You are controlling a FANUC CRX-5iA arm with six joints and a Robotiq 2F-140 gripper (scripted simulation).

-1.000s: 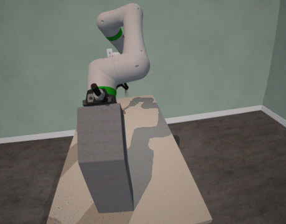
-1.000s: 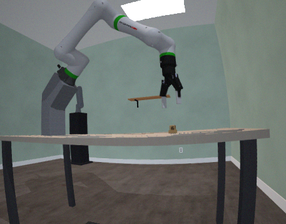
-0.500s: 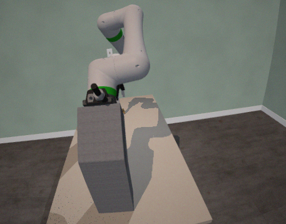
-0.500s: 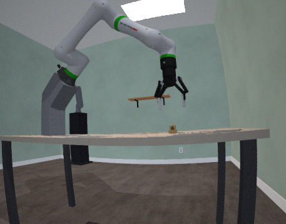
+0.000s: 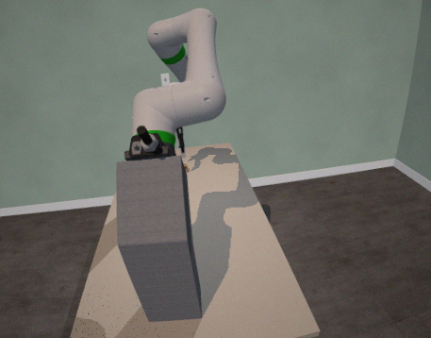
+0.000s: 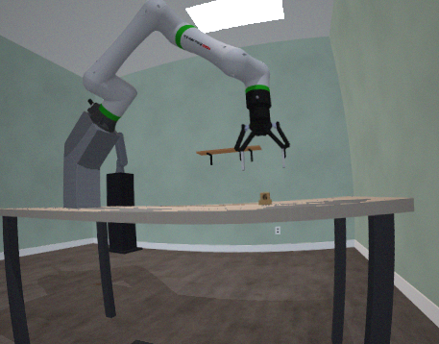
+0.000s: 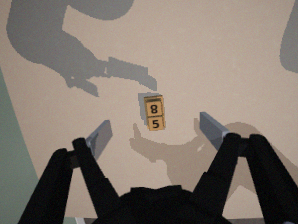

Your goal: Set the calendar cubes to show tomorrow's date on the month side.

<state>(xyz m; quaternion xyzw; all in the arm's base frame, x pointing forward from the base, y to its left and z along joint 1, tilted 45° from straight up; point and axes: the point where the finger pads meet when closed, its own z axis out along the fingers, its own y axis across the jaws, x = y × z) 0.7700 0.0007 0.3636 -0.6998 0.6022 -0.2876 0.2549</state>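
Observation:
The small wooden calendar sits on the table; in the wrist view its two cubes show an 8 on top of the far cube and a 5 on top of the near cube. It also shows in the exterior view as a small block with a 6 on the side. A sliver of the calendar shows in the top view. My gripper hangs well above the calendar, pointing straight down, fingers wide open and empty. In the wrist view the gripper brackets the calendar from above.
A tall grey block stands on the table and hides part of the near end in the top view. A small wooden wall shelf hangs behind the gripper. The robot's grey pedestal stands at the table's far left.

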